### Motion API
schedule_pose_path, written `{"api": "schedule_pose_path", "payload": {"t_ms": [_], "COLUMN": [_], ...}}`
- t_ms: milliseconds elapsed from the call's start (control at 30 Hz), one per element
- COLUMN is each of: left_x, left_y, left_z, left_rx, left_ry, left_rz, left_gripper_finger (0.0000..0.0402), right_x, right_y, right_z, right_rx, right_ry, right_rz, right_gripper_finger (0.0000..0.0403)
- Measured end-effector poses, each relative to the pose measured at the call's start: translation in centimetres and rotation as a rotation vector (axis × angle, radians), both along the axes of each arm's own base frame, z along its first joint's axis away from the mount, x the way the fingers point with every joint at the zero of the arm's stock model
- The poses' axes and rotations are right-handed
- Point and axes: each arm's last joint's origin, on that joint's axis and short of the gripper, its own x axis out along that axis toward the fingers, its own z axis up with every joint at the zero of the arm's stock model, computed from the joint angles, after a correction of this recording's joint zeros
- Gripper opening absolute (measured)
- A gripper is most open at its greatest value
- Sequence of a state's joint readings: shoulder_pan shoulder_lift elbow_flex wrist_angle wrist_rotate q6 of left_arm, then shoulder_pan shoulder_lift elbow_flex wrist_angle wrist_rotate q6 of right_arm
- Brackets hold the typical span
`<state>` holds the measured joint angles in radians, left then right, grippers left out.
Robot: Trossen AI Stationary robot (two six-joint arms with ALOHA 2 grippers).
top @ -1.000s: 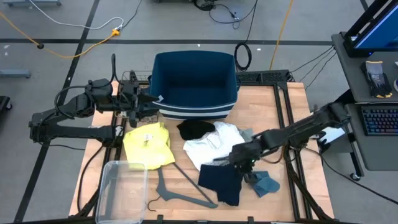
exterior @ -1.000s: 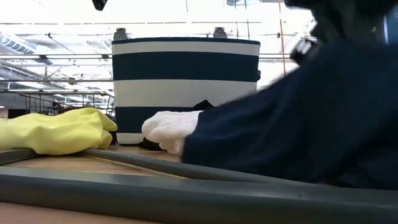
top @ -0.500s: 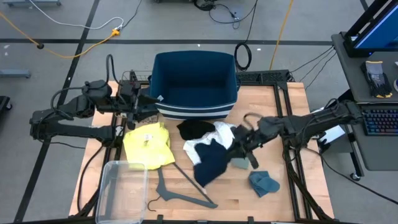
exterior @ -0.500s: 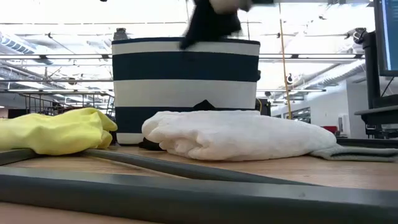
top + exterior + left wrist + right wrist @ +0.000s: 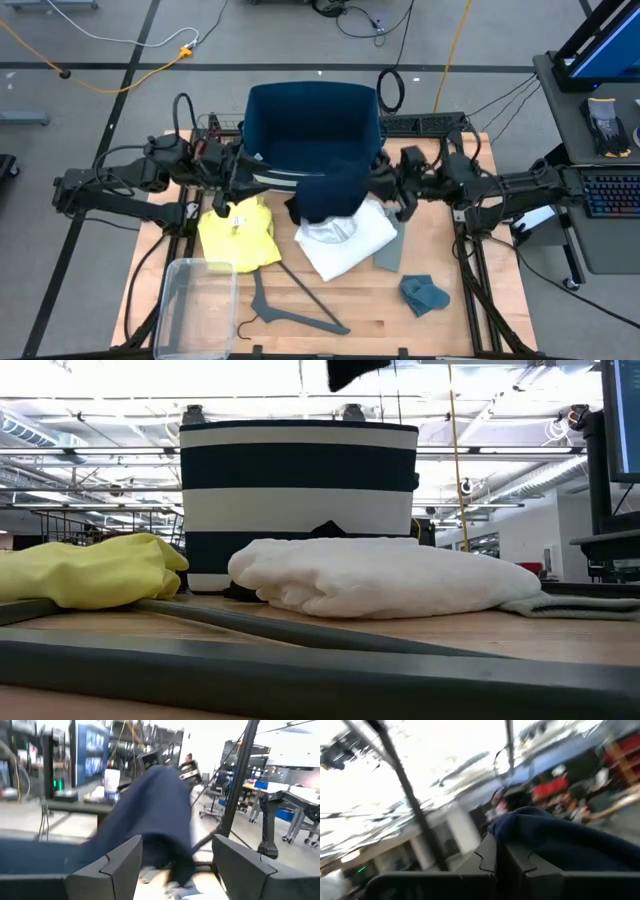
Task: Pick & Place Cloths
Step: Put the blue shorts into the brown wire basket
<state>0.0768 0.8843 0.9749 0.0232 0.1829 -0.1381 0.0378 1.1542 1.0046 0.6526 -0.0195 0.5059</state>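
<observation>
Hanging from the clamped right gripper point(image 5: 385, 187), the navy cloth point(image 5: 333, 192) is above the near rim of the basket point(image 5: 312, 120). It should be carried further over the opening before release. The left gripper point(image 5: 232, 178) is held wide and empty beside it.

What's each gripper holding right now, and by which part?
Right gripper pinches the navy fabric cloth by its edge; left gripper holds nothing.

The navy cloth point(image 5: 335, 192) hangs soft and matt over the striped fabric bin point(image 5: 312, 125). The table point(image 5: 460, 250) is pale, smooth wood. At seven o'clock sits a clear, glossy plastic tub point(image 5: 195, 305), beside a matt grey plastic hanger point(image 5: 290, 312).
</observation>
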Motion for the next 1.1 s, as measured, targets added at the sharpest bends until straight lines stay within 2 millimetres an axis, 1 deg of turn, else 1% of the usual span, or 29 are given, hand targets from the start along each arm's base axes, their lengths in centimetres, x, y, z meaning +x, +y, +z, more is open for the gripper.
{"api": "schedule_pose_path", "payload": {"t_ms": [133, 267, 400, 533, 667, 833, 967, 1100], "left_x": [0.7, 1.9, 3.6, 5.6, 7.6, 9.7, 11.3, 12.7], "left_y": [-0.2, -0.4, -0.7, -0.7, -0.8, -0.8, -0.7, -0.7], "left_z": [0.7, 1.1, 0.9, 0.1, -0.3, 0.3, 1.2, 1.7], "left_rx": [0.083, 0.168, 0.251, 0.33, 0.387, 0.445, 0.488, 0.524], "left_ry": [-0.103, -0.207, -0.262, -0.275, -0.241, -0.213, -0.12, 0.025], "left_rz": [0.001, 0.008, 0.071, 0.167, 0.241, 0.287, 0.294, 0.307], "left_gripper_finger": [0.0241, 0.0241, 0.0241, 0.0241, 0.0241, 0.0241, 0.0241, 0.0241], "right_x": [-0.3, -0.5, -0.4, -0.4, 0.0, 0.6, 0.9, 1.4], "right_y": [-1.2, -1.9, -2.1, -2.2, -2.3, -2.4, -2.4, -2.6], "right_z": [0.7, 1.0, 1.0, 1.0, 0.7, 0.2, -0.1, -0.5], "right_rx": [-0.023, -0.052, -0.081, -0.101, -0.098, -0.106, -0.099, -0.101], "right_ry": [-0.076, -0.117, -0.123, -0.117, -0.106, -0.085, -0.069, -0.05], "right_rz": [-0.123, -0.217, -0.276, -0.322, -0.352, -0.358, -0.352, -0.351], "right_gripper_finger": [0.0, 0.0, 0.0, 0.0, 0.0, 0.0, 0.0, 0.0]}}
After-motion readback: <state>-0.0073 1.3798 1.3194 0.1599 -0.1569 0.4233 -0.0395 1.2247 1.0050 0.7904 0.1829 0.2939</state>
